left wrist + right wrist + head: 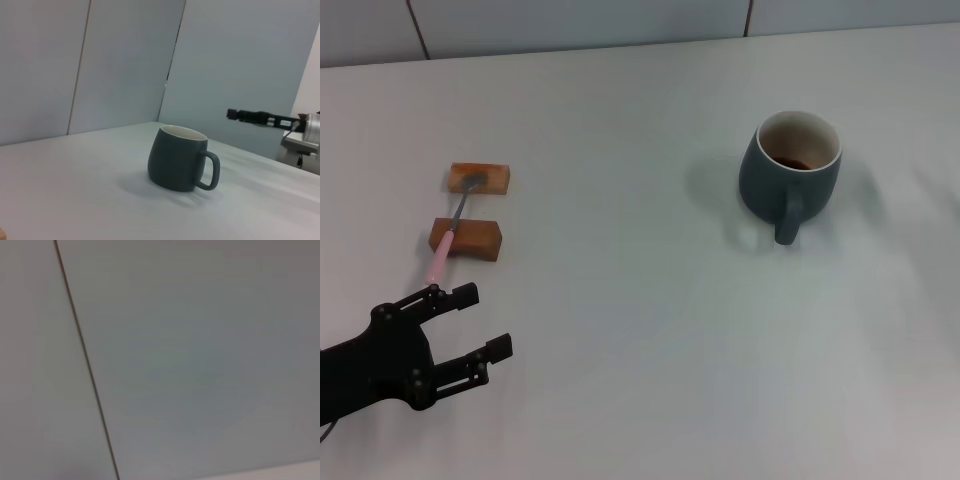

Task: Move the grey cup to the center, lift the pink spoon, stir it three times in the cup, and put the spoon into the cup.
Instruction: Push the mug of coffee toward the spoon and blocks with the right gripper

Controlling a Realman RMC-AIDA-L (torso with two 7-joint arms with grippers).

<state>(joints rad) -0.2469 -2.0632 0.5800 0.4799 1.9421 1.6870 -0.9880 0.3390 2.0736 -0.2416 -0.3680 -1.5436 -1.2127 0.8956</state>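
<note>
While the left tool (pixel 470 322) hangs released near the pink spoon (pixel 451 227) bridging two wooden blocks (pixel 466 239), the grey cup (pixel 790 165) stands apart; right tool's state seemingly unreadable.

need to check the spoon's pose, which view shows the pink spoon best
The head view: the pink spoon lies across two brown blocks, handle towards the left gripper. The left and right wrist views show none of it.

The left gripper (pixel 470 325) is matte black, with two slim fingers (pixel 453 296) and small visible screws
</note>
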